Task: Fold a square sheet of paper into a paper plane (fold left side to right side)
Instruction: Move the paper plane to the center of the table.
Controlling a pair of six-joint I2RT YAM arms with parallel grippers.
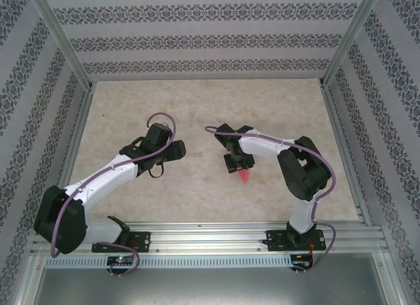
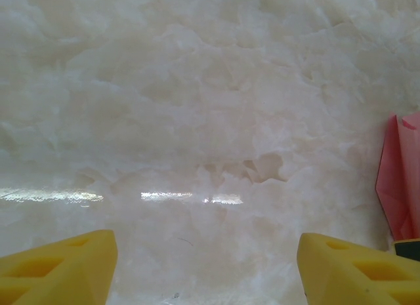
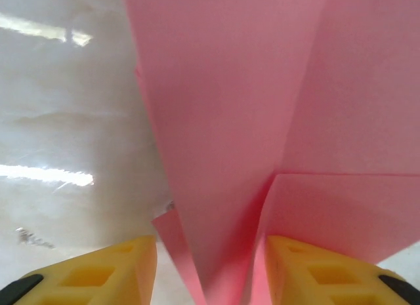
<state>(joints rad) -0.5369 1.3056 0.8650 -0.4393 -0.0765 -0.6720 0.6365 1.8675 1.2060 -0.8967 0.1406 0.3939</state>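
The pink-red paper (image 1: 245, 176) lies mid-table as a narrow pointed shape, its tip towards the near edge. My right gripper (image 1: 237, 162) hovers over its far end. In the right wrist view the creased layers of the paper (image 3: 230, 121) rise between the yellow fingers (image 3: 125, 265), which stand apart on either side; that gripper (image 3: 210, 243) is open around the fold. My left gripper (image 1: 176, 149) is to the left of the paper, open over bare table. In the left wrist view the gripper (image 2: 207, 236) holds nothing, and the paper (image 2: 400, 167) shows at the right edge.
The pale marbled tabletop (image 1: 197, 108) is bounded by aluminium rails (image 1: 210, 233) at the near edge and patterned walls on three sides. Both arm bases sit on the near rail.
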